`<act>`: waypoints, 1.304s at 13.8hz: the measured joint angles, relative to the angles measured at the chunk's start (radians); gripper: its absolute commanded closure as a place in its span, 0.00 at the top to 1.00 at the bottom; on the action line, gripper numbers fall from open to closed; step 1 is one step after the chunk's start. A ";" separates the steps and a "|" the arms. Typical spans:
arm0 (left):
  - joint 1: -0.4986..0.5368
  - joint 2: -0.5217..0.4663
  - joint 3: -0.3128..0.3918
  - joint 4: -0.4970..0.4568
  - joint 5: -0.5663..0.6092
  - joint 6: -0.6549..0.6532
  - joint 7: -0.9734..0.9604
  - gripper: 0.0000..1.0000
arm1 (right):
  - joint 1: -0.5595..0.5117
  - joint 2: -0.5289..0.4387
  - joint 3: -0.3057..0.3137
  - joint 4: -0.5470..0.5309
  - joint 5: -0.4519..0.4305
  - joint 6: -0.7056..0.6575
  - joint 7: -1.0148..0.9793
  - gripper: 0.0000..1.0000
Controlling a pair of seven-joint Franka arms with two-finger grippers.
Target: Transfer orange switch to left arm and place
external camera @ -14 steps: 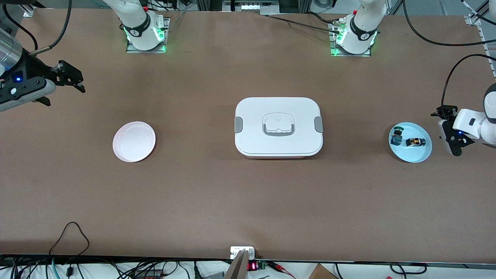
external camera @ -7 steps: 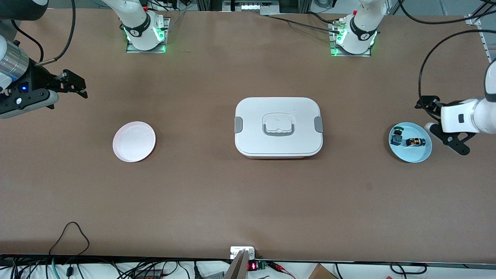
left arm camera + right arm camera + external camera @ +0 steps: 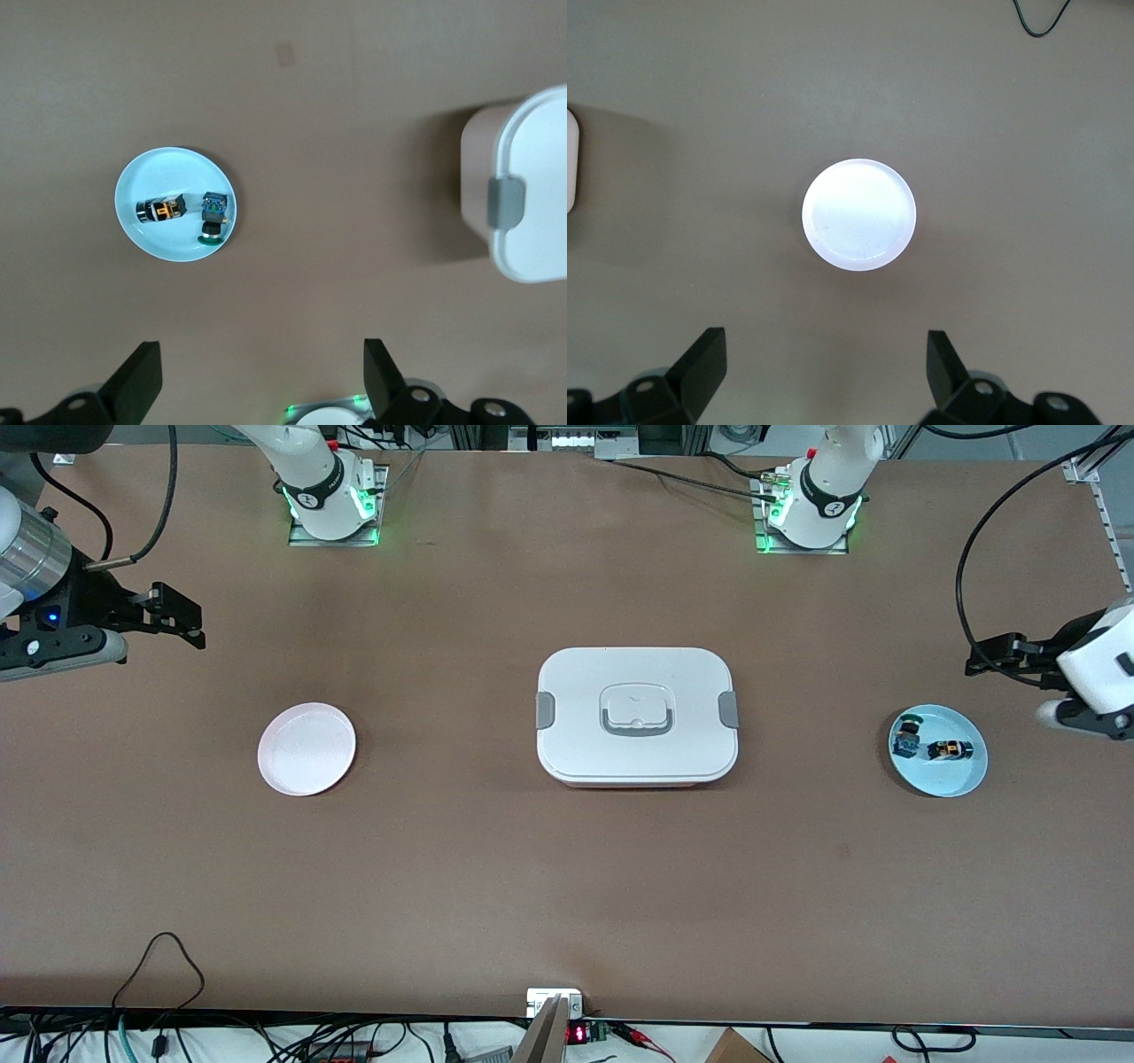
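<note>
Left pincer (image 3: 974, 662): spread wide, empty, aloft beside the blue plate (image 3: 961, 779).
Orange switch (image 3: 948, 750): below it on that plate (left arm closest).
Right pincer (image 3: 182, 622): spread, waiting.

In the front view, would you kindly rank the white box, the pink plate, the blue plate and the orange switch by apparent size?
1. White box, clearly largest.
2. Pink plate and blue plate: they look alike, so no ranking between them.
3. Orange switch, by far the smallest, lying on the blue plate.
</note>
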 measured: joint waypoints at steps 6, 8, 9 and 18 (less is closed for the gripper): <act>-0.279 -0.178 0.236 -0.233 -0.006 0.218 -0.115 1.00 | -0.002 0.001 -0.005 0.005 0.000 0.014 0.006 1.00; -0.297 -0.200 0.249 -0.276 0.013 0.295 -0.104 1.00 | -0.003 0.010 -0.011 0.013 0.000 0.017 0.006 1.00; -0.302 -0.209 0.250 -0.297 0.018 0.320 -0.102 1.00 | -0.004 0.015 -0.012 0.017 0.000 0.020 0.006 1.00; -0.303 -0.230 0.260 -0.332 0.019 0.288 -0.099 1.00 | 0.001 0.023 -0.007 0.027 0.000 0.049 0.006 1.00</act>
